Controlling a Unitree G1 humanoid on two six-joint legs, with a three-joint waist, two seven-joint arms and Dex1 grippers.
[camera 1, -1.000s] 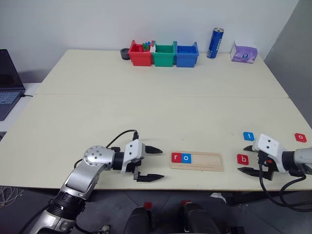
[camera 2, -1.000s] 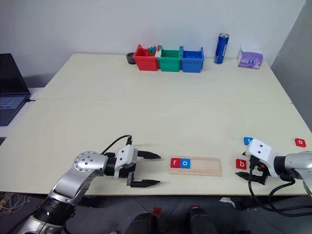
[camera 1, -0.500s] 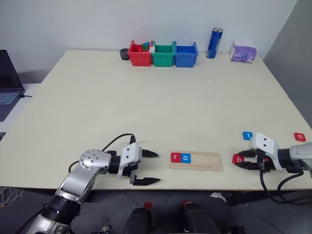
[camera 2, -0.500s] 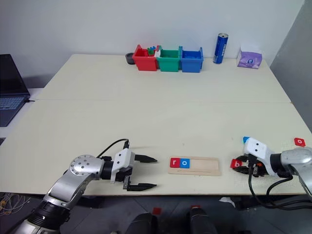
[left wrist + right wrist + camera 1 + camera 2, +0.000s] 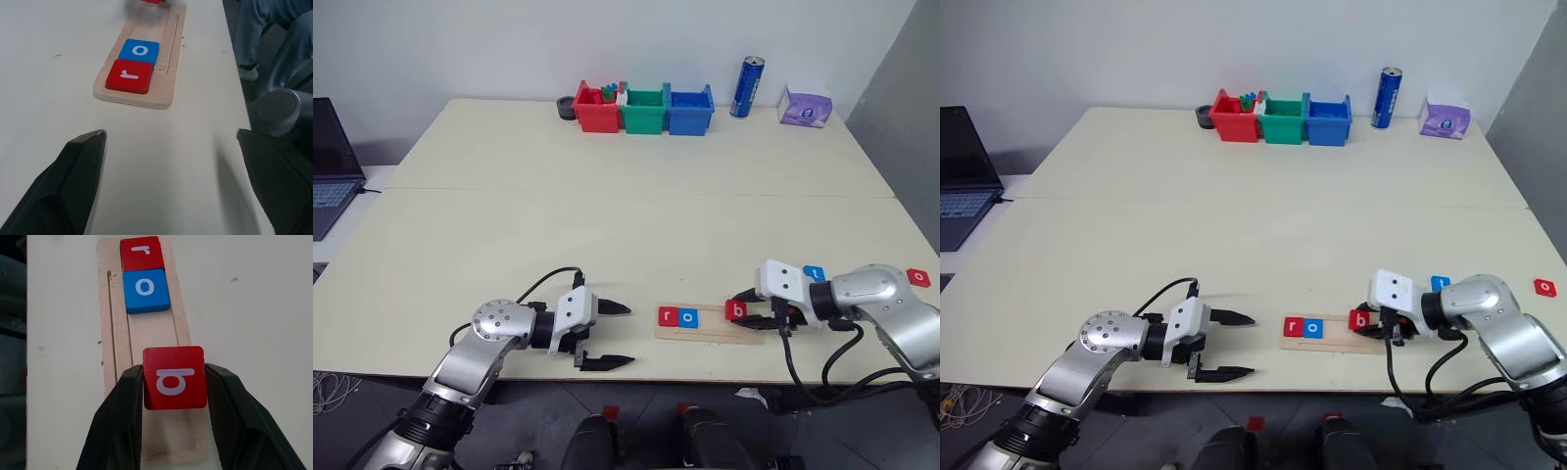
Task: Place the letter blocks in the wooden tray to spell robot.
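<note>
Head view: red r [image 5: 667, 315] and blue o [image 5: 687, 316] seated in the wooden tray [image 5: 708, 323]. Your right gripper [image 5: 745, 307] is clamped on the red b [image 5: 735, 310] over the tray. Blue t [image 5: 814, 272] and red o [image 5: 920, 277] wait on the table. Left gripper [image 5: 607, 336] idles, fingers apart.

Left wrist: tray sits near the table's front edge.

Right wrist: bare wood beside the blue o, room for three tiles.

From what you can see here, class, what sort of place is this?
Probably a robotics lab or test room: a plain table bearing sorting bins, a laptop alongside, and a wooden tray of letter blocks.
</note>
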